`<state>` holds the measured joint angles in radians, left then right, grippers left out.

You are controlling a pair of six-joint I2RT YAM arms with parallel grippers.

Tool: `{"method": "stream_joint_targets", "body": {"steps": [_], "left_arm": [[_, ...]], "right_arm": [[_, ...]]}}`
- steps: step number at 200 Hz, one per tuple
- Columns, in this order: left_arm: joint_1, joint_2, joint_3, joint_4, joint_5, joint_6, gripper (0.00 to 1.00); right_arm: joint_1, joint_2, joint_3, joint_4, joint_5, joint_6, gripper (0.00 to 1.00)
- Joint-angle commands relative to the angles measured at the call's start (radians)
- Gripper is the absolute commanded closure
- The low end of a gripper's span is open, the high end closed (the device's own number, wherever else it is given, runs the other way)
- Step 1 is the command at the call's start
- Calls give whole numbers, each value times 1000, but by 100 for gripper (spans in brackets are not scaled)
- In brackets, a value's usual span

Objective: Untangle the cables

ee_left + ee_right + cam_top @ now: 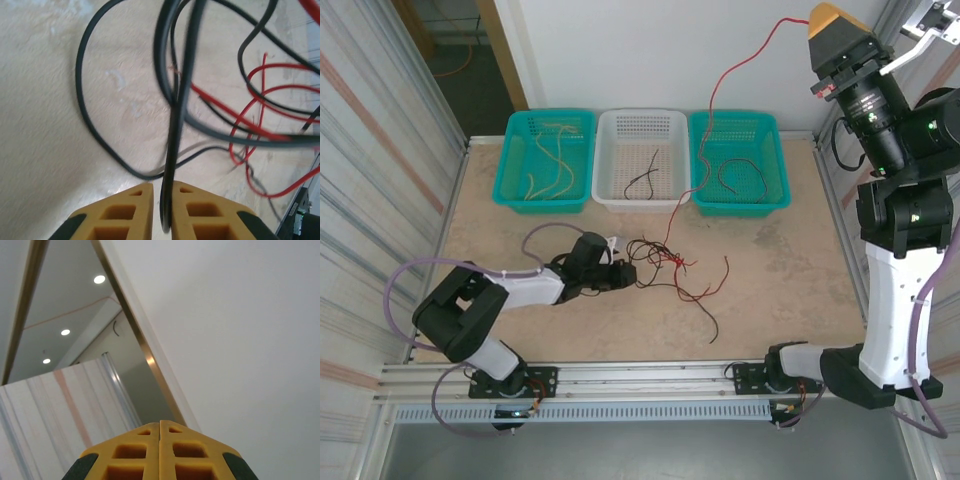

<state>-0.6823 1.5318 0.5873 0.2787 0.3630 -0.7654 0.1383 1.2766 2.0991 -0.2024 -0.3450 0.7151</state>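
My left gripper [161,186] is slightly open around a black cable [170,150]; in the left wrist view this cable runs straight up between my two yellow fingers [132,207] toward 12 o'clock. Just beyond it, other black and red loops cross each other on the table [790,290]. In the top view my left gripper [625,272] lies low and points toward 3 o'clock, with its tip at the 9 o'clock edge of the tangle [670,268]. The tangle sits near the middle of the table, and loose red and dark ends trail from it toward 4 o'clock.

My right gripper [160,422] has its fingers pressed together. In the top view it [832,20] is raised high at 1 o'clock from the tangle. A long red cable [740,60] rises from the tangle, passes over the right teal basket [775,165] and reaches its yellow tip.

At 12 o'clock from the tangle three baskets stand in a row. The left teal basket [510,150] holds pale yellow cables [555,160], the white basket [610,130] holds one short black cable [642,180], and the right teal basket holds a dark red loop [740,178].
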Motion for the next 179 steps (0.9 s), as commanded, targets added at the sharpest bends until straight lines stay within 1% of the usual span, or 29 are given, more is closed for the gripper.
{"method": "stream_joint_targets", "body": {"steps": [1, 10, 21, 30, 42, 60, 75, 89, 104, 126, 144, 155, 162, 179], "left_arm": [[7, -70, -3, -53, 10, 24, 80], [8, -112, 13, -73, 20, 40, 71], [7, -181, 57, -135, 15, 78, 55], [3, -242, 109, -213, -10, 133, 42], [-6, -313, 188, -299, -41, 224, 30], [-22, -376, 291, -371, -64, 375, 16], [-24, -374, 347, -358, -56, 468, 8], [-25, -325, 396, -328, -25, 512, 7], [-27, -238, 444, -287, 12, 516, 7], [-40, -103, 501, -252, 28, 504, 9], [-52, -23, 540, -241, 25, 493, 13], [-56, 13, 567, -245, 17, 483, 17], [-56, 32, 588, -252, 21, 468, 22], [-58, 62, 621, -234, 88, 454, 36]], "right_arm": [[-20, 2, 11, 44, -47, 59, 100], [-20, 3, 0, 54, -72, 77, 100], [-20, -3, -33, 68, -93, 100, 100], [-21, -15, -73, 85, -104, 116, 100], [-20, -30, -128, 109, -123, 136, 100], [-20, -40, -189, 152, -175, 171, 100], [-20, -43, -217, 184, -207, 196, 100], [-19, -43, -217, 200, -222, 212, 100], [-19, -43, -217, 210, -229, 228, 100], [-20, -42, -211, 216, -243, 245, 100], [-20, -46, -209, 216, -254, 256, 100], [-19, -50, -214, 218, -257, 259, 100], [-19, -55, -217, 218, -257, 261, 100], [-20, -68, -260, 216, -253, 262, 100]]}}
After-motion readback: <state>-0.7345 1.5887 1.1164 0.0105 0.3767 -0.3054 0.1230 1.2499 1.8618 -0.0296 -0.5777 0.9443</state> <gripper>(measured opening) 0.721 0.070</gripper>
